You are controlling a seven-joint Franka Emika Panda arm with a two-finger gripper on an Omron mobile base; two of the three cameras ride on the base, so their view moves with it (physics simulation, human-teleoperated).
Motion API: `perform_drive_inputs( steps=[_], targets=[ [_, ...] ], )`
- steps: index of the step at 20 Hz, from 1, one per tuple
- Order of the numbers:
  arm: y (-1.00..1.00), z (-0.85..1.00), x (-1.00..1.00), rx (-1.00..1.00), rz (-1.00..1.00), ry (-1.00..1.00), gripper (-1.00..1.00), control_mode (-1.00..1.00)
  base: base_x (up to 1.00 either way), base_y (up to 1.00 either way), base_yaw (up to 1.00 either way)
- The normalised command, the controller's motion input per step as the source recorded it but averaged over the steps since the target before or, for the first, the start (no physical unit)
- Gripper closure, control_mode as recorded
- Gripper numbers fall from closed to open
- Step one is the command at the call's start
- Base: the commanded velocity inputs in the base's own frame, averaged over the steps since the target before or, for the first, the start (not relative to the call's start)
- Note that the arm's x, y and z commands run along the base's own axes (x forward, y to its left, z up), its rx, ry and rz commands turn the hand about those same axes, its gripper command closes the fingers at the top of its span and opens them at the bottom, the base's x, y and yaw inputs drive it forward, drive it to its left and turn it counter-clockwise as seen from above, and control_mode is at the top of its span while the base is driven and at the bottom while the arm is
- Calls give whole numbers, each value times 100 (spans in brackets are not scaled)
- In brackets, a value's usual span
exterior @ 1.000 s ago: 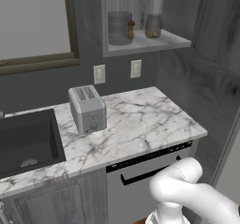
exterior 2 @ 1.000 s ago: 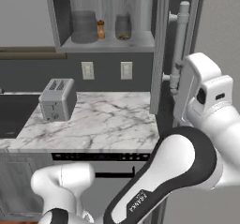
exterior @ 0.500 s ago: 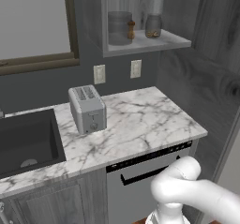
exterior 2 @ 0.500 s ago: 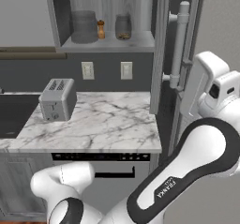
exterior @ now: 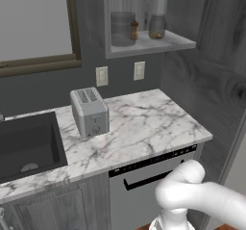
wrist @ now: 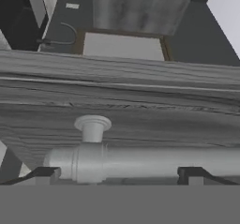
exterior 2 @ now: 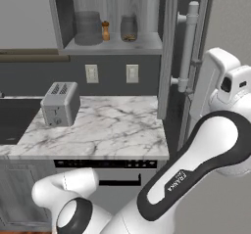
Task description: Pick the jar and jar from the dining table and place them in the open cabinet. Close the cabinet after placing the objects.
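The cabinet (exterior 2: 113, 44) stands open above the counter. On its shelf are a wide grey jar (exterior 2: 88, 27) and a smaller glass jar (exterior 2: 129, 28), also seen as the grey jar (exterior: 122, 28) and the glass jar (exterior: 157, 26). The cabinet door (exterior 2: 169, 52) is swung out edge-on, with its long silver handle (exterior 2: 188, 47). My white hand (exterior 2: 226, 81) hovers just right of that handle. In the hand view the handle bar (wrist: 154, 161) lies across, right in front of my open gripper (wrist: 119, 175), between its fingertips (wrist: 42, 174). The dining table is out of view.
A small brown shaker (exterior 2: 105, 31) stands between the two jars. A silver toaster (exterior: 90, 111) sits on the marble counter (exterior: 144, 128), beside a dark sink (exterior: 24, 145). Below the counter is a dishwasher front with a black handle (exterior: 149, 178).
My hand has edged a little to the right and upward beside the door handle. The gripper stays open, and the jars and the door have not moved.
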Motion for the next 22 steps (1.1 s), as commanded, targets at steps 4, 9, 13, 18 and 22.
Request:
perform_drive_inputs(
  steps=[4,9,13,18,22],
  targets=[
    [0,-2,19,0,1,5,-100,-100,0,0,0],
    [22,0,1,0,0,1,-100,-100,0,0,0],
    [45,0,-4,0,0,0,-100,-100,0,0,0],
    [71,0,-13,-3,0,0,-100,-100,0,0,0],
    [67,1,-19,-3,0,0,-100,-100,0,0,0]
  ],
)
